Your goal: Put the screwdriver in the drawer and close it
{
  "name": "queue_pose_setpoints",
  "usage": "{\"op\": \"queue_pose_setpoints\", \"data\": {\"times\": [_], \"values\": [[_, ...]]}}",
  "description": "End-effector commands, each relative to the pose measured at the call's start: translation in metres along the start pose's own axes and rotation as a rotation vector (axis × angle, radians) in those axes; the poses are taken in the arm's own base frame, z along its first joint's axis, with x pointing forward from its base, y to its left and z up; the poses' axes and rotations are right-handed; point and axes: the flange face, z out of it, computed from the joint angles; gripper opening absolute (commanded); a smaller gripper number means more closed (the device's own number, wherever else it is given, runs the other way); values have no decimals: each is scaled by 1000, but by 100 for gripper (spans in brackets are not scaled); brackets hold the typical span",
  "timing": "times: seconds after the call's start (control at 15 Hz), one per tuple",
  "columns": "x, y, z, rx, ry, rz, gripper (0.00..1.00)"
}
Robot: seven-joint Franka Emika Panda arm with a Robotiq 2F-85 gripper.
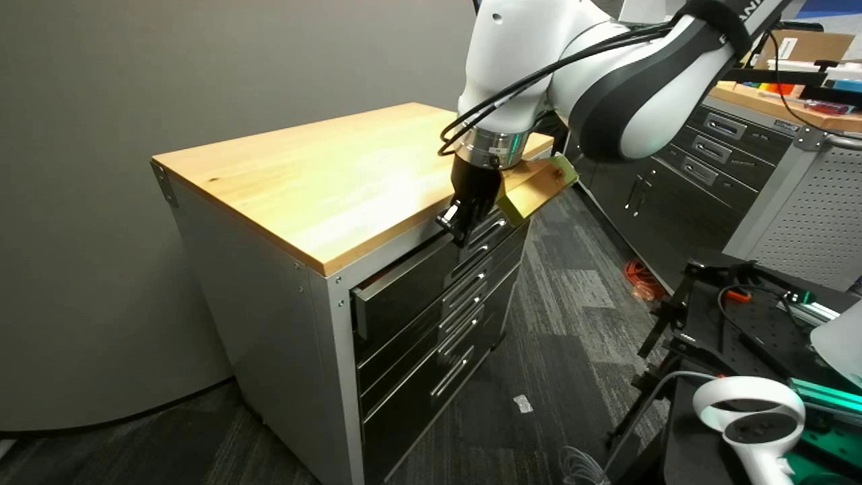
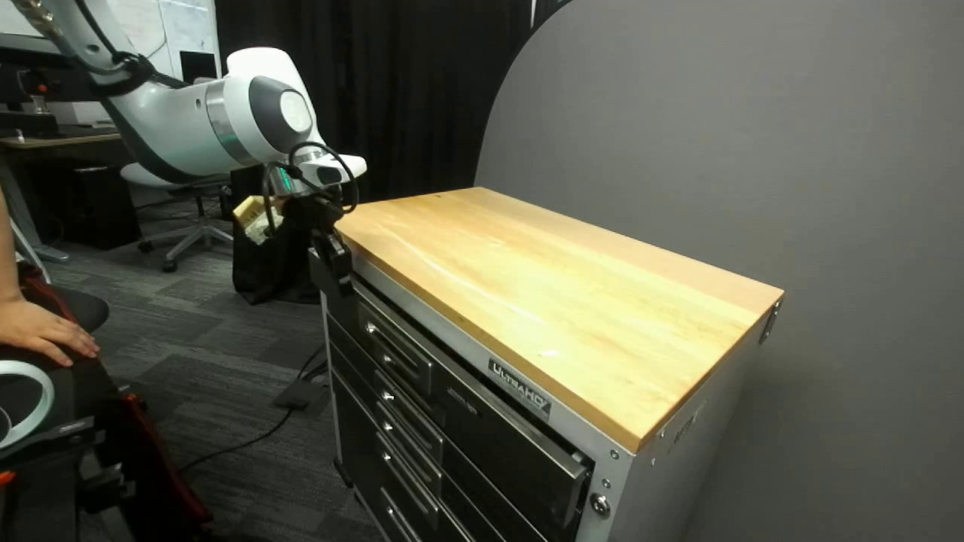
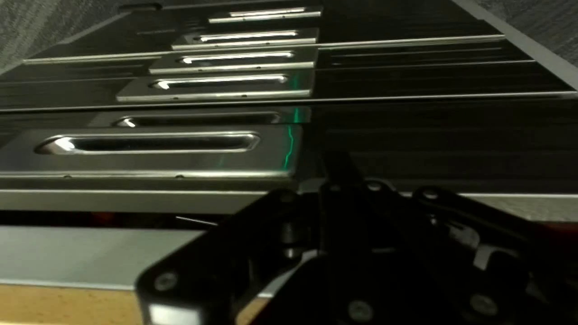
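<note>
The drawer (image 1: 404, 286) is the uppermost in the wood-topped cabinet. Its front looks dark, with a grey handle strip, and it stands slightly open. It also shows in an exterior view (image 2: 512, 433) and in the wrist view (image 3: 433, 149). A narrow gap lies behind its front; a bit of red and a thin pale line show inside. The gripper (image 1: 461, 237), also in an exterior view (image 2: 343, 284) and the wrist view (image 3: 336, 158), points down at the drawer's front. Its fingers look shut, with nothing visible between them; contact is unclear. The screwdriver is hidden or out of view.
The wooden top (image 1: 303, 182) overhangs just above the drawer. Lower drawers (image 2: 422, 444) are shut. A yellowish block (image 1: 539, 188) sits beside the wrist. A grey wall (image 1: 202, 60) stands behind the cabinet. A person's hand (image 2: 45, 331) and a white controller (image 1: 751, 411) are nearby.
</note>
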Motion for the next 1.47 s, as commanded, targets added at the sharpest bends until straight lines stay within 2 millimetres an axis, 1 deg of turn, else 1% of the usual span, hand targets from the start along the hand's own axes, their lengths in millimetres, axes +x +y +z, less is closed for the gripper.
{"op": "queue_pose_setpoints", "data": {"times": [0.0,0.2,0.33,0.4,0.47,0.53,0.6,0.67,0.8,0.87,1.0,1.13,1.2,1.27,1.33,1.4], "values": [[5,-13,-26,72,118,-11,0],[5,-24,-32,109,172,-43,0],[-1,-27,-35,120,139,-84,0],[-7,-28,-40,130,87,-121,5],[-18,-34,-43,151,36,-156,13],[-24,-37,-53,176,6,-181,30],[-31,-45,-61,208,-23,-216,31],[-35,-53,-71,233,-69,-242,37],[-32,-69,-95,301,-165,-291,54],[-28,-70,-112,326,-230,-317,62],[-22,-53,-138,360,-321,-352,76],[-7,-37,-164,396,-391,-380,91],[5,-26,-176,397,-421,-378,99],[18,-13,-186,412,-458,-372,100],[1,-26,-160,376,-425,-354,89],[10,-16,-171,383,-441,-355,96]]}}
